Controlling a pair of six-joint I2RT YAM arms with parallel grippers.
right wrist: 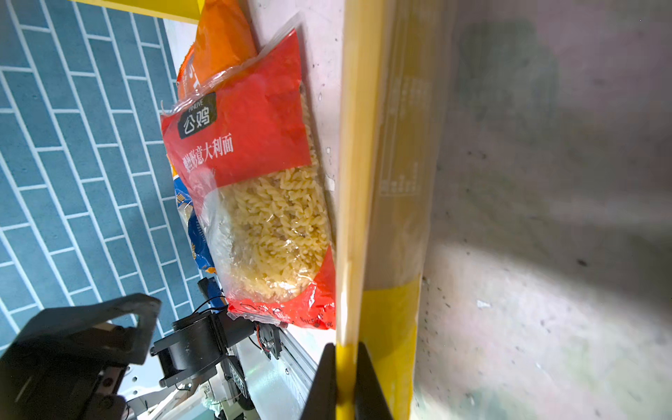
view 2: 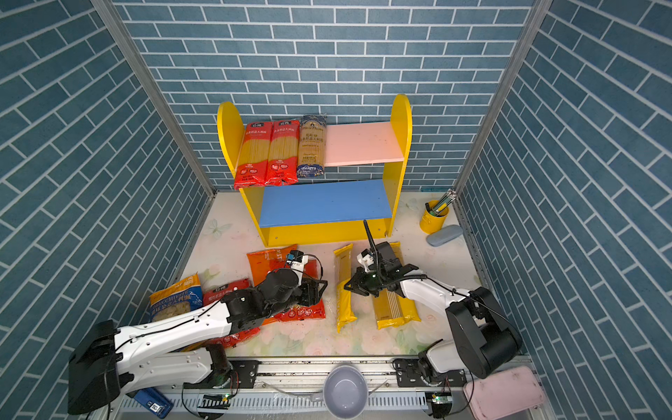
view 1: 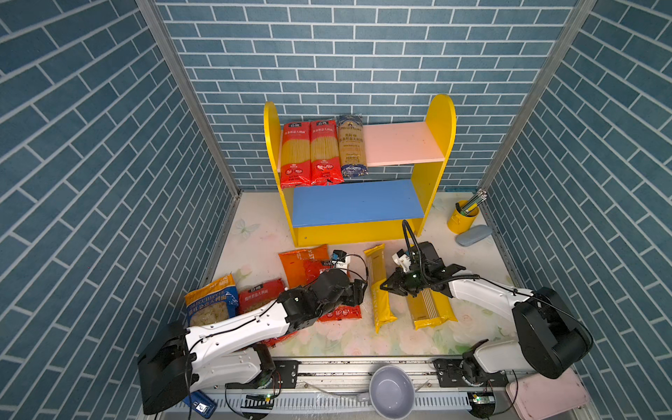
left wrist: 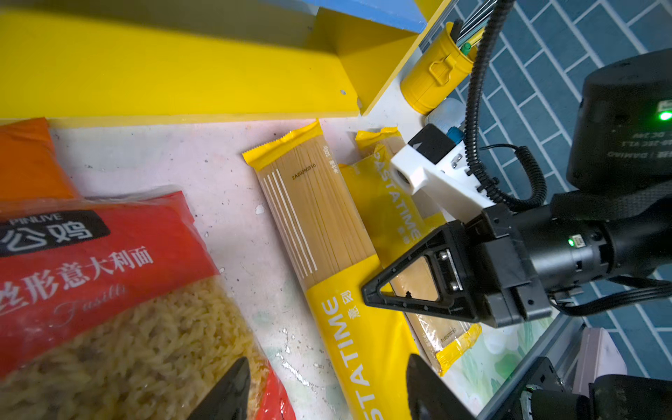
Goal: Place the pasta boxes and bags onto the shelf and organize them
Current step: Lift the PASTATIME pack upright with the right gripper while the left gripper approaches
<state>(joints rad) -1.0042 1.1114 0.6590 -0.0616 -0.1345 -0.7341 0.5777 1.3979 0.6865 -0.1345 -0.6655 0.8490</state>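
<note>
On the left of the floral counter point(view 1: 327, 338), the left hand point(view 1: 358, 292) hovers with its fingers spread and nothing between them, beside a red fusilli bag point(view 1: 340, 311) that lies partly under its arm. Just right of it, the right hand point(view 1: 385, 286) is pinched on the edge of a yellow spaghetti pack point(view 1: 380, 291), which lies near a second yellow spaghetti pack point(view 1: 431, 309). Behind them stands the shelf point(view 1: 440, 145), its pink upper board already carrying two red spaghetti packs point(view 1: 311, 152) and a mostly tan spaghetti pack point(view 1: 351, 149) at its left end; the blue lower board is bare.

The grip appears to sit on a thin side seam near the middle of the pack's length, so a slow, level lift would likely serve best, since the long pack may droop or twist. Carrying it lengthwise toward the free pink board, clear of the yellow side panel, looks sensible.

The right wrist view alone shows the two fingers point(right wrist: 323, 382) pressed tight on the pack's thin edge point(right wrist: 345, 371). The left wrist view reveals the second pack's far end tucked under the right hand. Only the top views show the shelf's free space.
</note>
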